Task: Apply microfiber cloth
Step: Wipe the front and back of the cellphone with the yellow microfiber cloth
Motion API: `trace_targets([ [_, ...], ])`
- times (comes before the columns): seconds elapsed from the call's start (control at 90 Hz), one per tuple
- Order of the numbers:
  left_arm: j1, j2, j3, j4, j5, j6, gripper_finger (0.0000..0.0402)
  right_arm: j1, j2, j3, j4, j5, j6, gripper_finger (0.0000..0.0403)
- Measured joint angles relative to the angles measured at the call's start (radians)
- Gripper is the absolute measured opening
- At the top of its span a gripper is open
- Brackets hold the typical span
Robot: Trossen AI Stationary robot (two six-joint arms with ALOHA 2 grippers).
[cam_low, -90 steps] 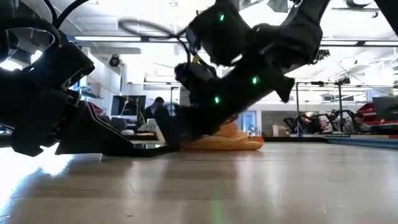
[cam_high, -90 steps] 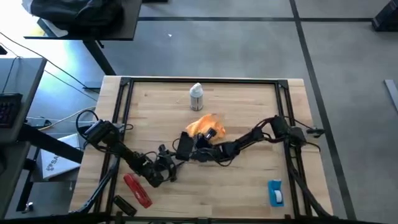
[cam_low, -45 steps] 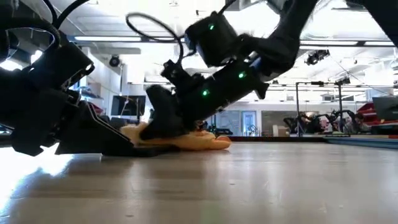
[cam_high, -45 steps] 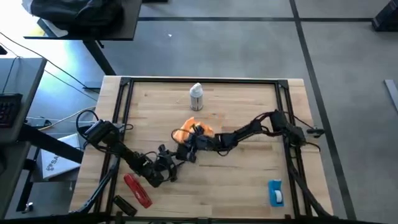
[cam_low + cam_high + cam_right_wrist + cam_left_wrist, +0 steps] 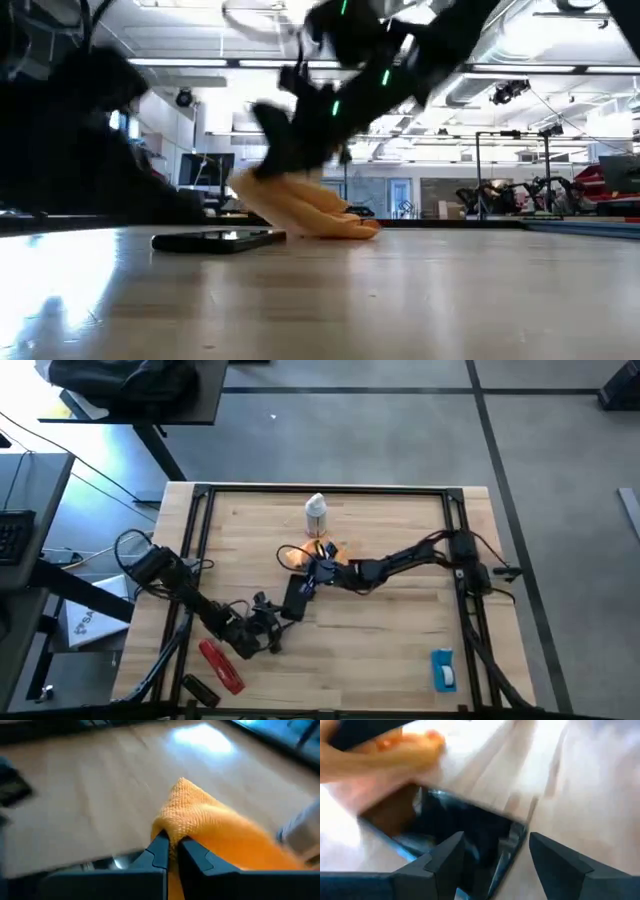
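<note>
Near table centre, just beside the flat black slab (image 5: 297, 596): soft orange microfiber cloth (image 5: 215, 832) pinched in right gripper (image 5: 170, 851). Left gripper (image 5: 492, 854) spread at slab's edge. Wiping probably finished.

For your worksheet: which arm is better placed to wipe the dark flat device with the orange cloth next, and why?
Probably the right: the right gripper already pinches the microfiber cloth beside the dark flat device. The left gripper is open, holding nothing.

Right arm: reaches from my 3 o'clock to table centre, wrist low. Right gripper (image 5: 171, 851): fingers pinched on the cloth (image 5: 220, 832). Left arm: lies low toward 7 o'clock, elbow bent. Left gripper (image 5: 496, 851): fingers spread, nothing between them.
</note>
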Motion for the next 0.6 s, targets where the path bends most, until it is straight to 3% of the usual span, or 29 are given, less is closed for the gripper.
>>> trace_targets([
  [0.189,-0.023,-0.202,0.001,-0.06,-0.022,0.123,0.0204,0.061,-0.183,0.0,-0.333,0.103,-0.027,0.0],
  [0.4,-0.071,-0.487,0.002,-0.352,-0.06,0.068,0.0204,0.087,-0.298,0.0,-0.798,0.273,0.161,0.0],
  [0.6,-0.032,-0.708,0.002,-0.548,0.052,0.036,0.0188,0.05,-0.31,0.0,-1.028,0.338,0.249,0.0],
])
